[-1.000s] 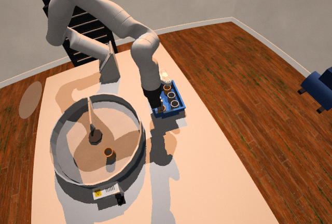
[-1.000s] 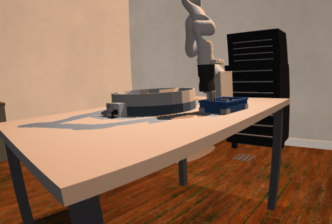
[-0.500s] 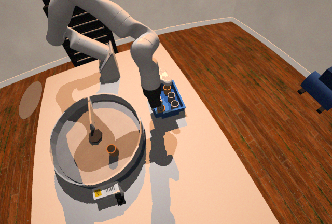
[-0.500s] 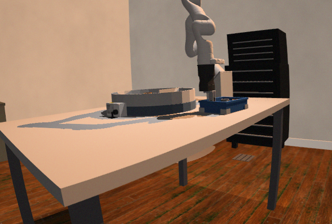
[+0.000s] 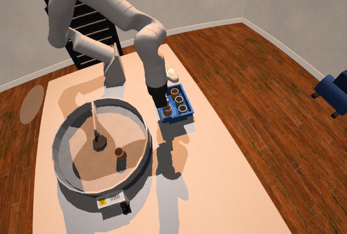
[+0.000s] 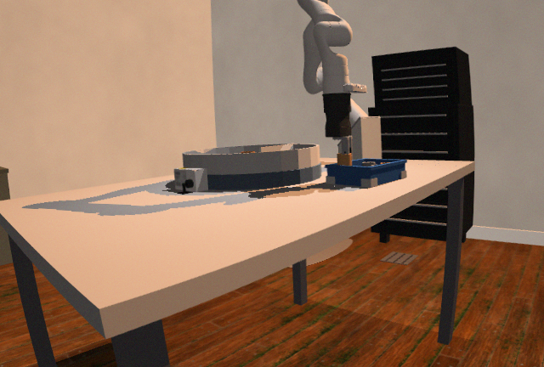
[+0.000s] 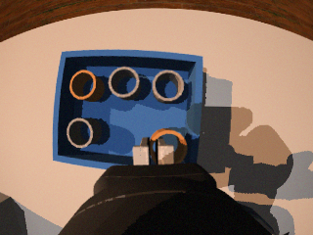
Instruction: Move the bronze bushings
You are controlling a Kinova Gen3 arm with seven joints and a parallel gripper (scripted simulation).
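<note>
My gripper (image 5: 167, 104) (image 6: 344, 151) (image 7: 152, 146) is shut on the wall of a bronze bushing (image 5: 167, 112) (image 6: 344, 160) (image 7: 168, 132), one finger inside it. This bushing is upright, raised to about the rim of the blue crate (image 5: 179, 118) (image 6: 382, 174) (image 7: 57, 108), over its near corner. Another bronze bushing (image 5: 174, 96) (image 7: 82, 71) stands in the crate, with steel bushings (image 5: 179, 96) (image 5: 182, 105) (image 7: 110, 82) (image 7: 155, 86) (image 7: 67, 132). One bronze bushing (image 5: 123, 156) stands upright on the turntable's disc (image 5: 95, 172), off the hub (image 5: 100, 143); its rim barely shows in the exterior view.
A raised grey wall (image 5: 63, 125) (image 6: 250, 163) surrounds the disc, and a thin bar (image 5: 95, 118) reaches inward from it to near the hub. A control box (image 5: 110, 200) (image 6: 193, 178) sits at the turntable's front. The pale object seen behind the crate is part of my arm.
</note>
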